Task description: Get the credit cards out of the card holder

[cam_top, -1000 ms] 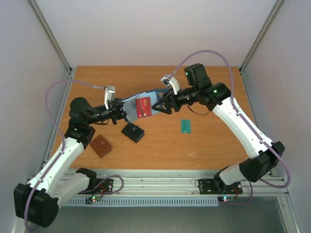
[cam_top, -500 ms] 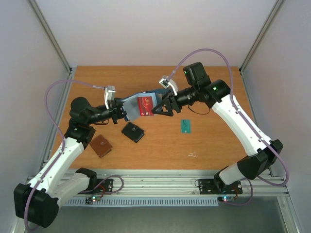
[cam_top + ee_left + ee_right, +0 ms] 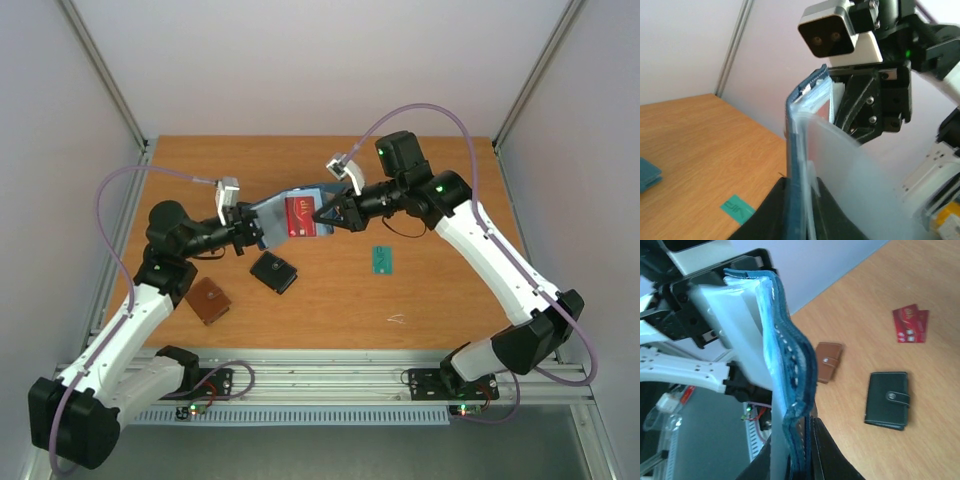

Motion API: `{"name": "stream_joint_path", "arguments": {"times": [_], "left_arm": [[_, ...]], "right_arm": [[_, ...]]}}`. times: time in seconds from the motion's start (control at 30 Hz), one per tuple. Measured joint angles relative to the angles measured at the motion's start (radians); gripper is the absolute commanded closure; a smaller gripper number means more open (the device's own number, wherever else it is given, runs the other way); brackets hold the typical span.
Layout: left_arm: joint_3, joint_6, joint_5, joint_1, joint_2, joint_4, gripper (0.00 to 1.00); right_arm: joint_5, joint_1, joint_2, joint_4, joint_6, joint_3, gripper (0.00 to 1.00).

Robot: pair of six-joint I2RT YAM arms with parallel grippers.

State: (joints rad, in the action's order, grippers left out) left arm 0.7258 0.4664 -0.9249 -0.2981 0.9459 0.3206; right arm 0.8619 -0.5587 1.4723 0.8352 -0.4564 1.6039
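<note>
Left gripper (image 3: 252, 233) and right gripper (image 3: 318, 214) clamp opposite edges of the card holder (image 3: 271, 221) above the table (image 3: 440, 300), a red card (image 3: 298, 215) showing in its pocket.

Card holder (image 3: 285, 216) seemingly above the table (image 3: 440, 300)

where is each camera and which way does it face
Top external: above and behind the bases, looking down at the table; both arms show, left gripper and right gripper on the card holder.
Left wrist: on the left arm, facing the right arm along the holder's edge; own fingers at bottom.
Right wrist: on the right arm, facing the left arm; own fingers at bottom.
Shared: all see the card holder; top and right wrist, the black wallet.
</note>
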Motion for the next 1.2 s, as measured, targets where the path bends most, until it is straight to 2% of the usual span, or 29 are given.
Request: {"name": "stream_joint_path", "arguments": {"times": [0.07, 0.13, 0.33, 0.43, 0.53, 0.57, 0.7, 0.77, 0.97, 1.2], "left_arm": [[-0.001, -0.008, 0.029, -0.003, -0.004, -0.020, 0.58], [-0.001, -0.014, 0.105, -0.004, -0.017, -0.067, 0.54], [-0.001, -0.062, 0.479, 0.019, -0.041, -0.243, 0.61], [-0.001, -0.103, 0.558, 0.040, -0.043, -0.281, 0.67], [-0.001, -0.138, 0.472, 0.041, -0.044, -0.257, 0.62], [-0.001, -0.138, 0.388, 0.039, -0.043, -0.230, 0.61], [-0.001, -0.116, 0.140, -0.002, -0.043, -0.137, 0.66], [-0.001, -0.119, 0.074, -0.020, -0.042, -0.130, 0.69], [-0.001, -0.127, 0.022, -0.024, -0.030, -0.135, 0.72], [0.000, -0.126, -0.021, -0.024, -0.031, -0.126, 0.74]], "right_arm": [[-0.037, -0.002, -0.009, -0.001, 0.008, -0.006, 0.99], [-0.085, 0.008, -0.018, 0.003, 0.019, -0.011, 0.99], [-0.355, 0.058, -0.035, 0.043, 0.110, -0.018, 0.99], [-0.466, 0.063, -0.030, 0.077, 0.153, -0.017, 0.99], [-0.514, 0.043, -0.026, 0.082, 0.174, -0.015, 0.99], [-0.515, 0.032, -0.023, 0.079, 0.176, -0.012, 0.99], [-0.440, -0.023, -0.020, 0.037, 0.155, -0.009, 0.99], [-0.372, -0.055, -0.020, 0.006, 0.123, -0.009, 0.99], [-0.179, -0.098, -0.021, -0.047, 0.048, -0.009, 0.99], [-0.069, -0.094, -0.021, -0.026, -0.019, -0.002, 0.99]]}}
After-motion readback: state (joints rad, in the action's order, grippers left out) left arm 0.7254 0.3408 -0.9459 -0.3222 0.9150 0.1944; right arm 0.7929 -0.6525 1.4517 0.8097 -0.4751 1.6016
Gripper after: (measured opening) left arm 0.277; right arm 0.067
